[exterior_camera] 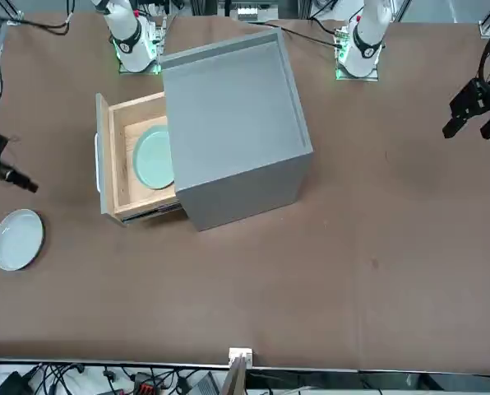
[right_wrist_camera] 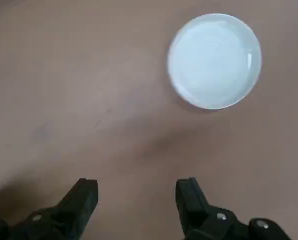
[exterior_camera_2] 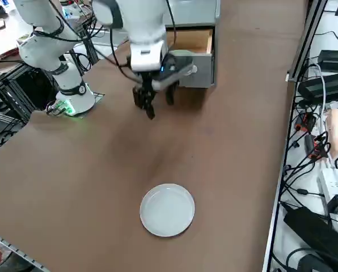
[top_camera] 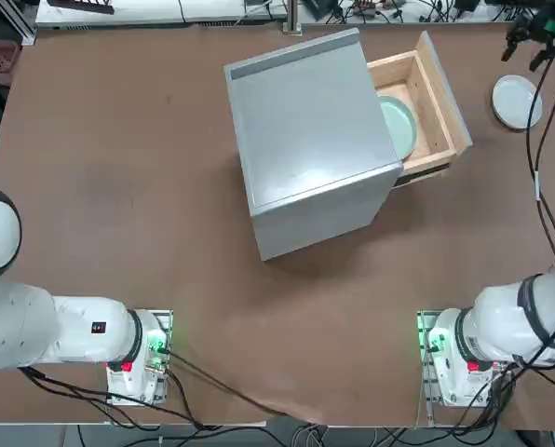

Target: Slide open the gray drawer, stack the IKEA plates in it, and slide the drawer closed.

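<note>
Sitting alone on the brown table, the round white-gray plate (right_wrist_camera: 214, 60) lies ahead of the right gripper (right_wrist_camera: 136, 192), whose jaws hang spread and empty. Shallow rim, so pinching badly could skid it; the mint-green plate (top_camera: 400, 126) waits in the open gray drawer (top_camera: 442, 102).

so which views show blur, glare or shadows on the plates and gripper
Right wrist view: the white plate looks soft, with a bright glint near its rim; the open right gripper throws a faint shadow on the table. Right side view: the gripper looks slightly smeared. Top view: the green plate lies partly shaded inside the drawer.
</note>
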